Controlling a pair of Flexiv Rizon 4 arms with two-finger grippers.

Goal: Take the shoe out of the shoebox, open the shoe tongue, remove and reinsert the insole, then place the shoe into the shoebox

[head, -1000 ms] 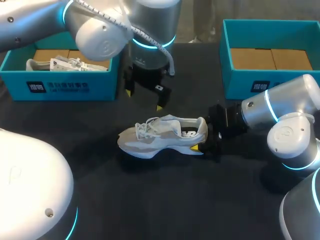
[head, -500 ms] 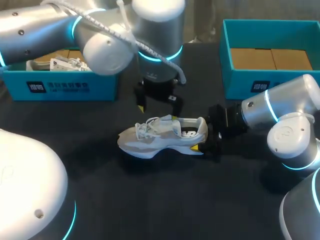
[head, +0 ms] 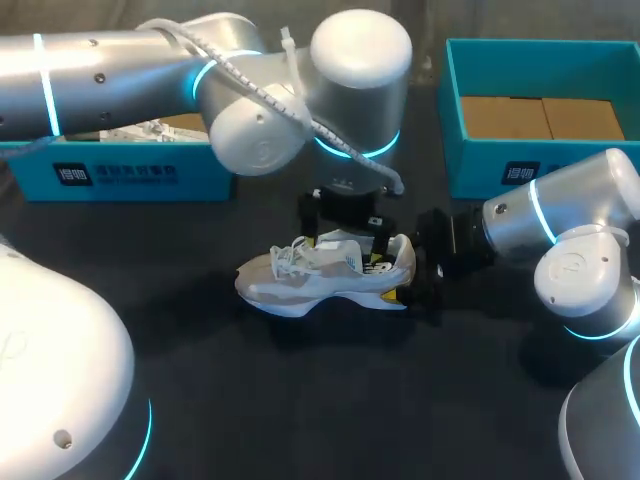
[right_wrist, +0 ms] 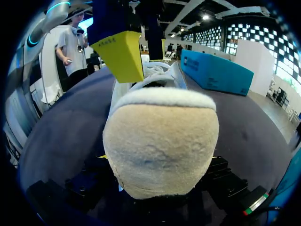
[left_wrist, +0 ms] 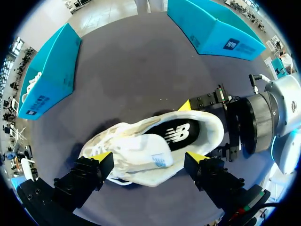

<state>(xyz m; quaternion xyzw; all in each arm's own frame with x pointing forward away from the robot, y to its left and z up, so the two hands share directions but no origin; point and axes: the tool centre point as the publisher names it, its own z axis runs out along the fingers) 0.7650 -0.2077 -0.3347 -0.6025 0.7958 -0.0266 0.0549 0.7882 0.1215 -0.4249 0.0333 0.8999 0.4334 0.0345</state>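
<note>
A white and grey shoe (head: 300, 282) lies on the dark table, toe to the left. My right gripper (head: 408, 272) is shut on its heel from two sides; in the right wrist view the beige heel (right_wrist: 160, 141) fills the space between the fingers. My left gripper (left_wrist: 149, 157) hangs open over the shoe (left_wrist: 141, 150), its yellow tips on either side of the tongue and the opening. In the head view the left gripper (head: 345, 248) sits right above the shoe's collar. The right gripper's yellow fingertip (right_wrist: 120, 54) shows just beyond the heel.
A teal shoebox (head: 120, 175) stands at the back left with another white shoe in it, partly hidden by my left arm. A second teal shoebox (head: 520, 160) with a cardboard floor stands at the back right, close behind my right arm.
My left arm has swung right and come down from behind the shoe; its open gripper now straddles the shoe's opening. The right gripper and the shoe have stayed put.
</note>
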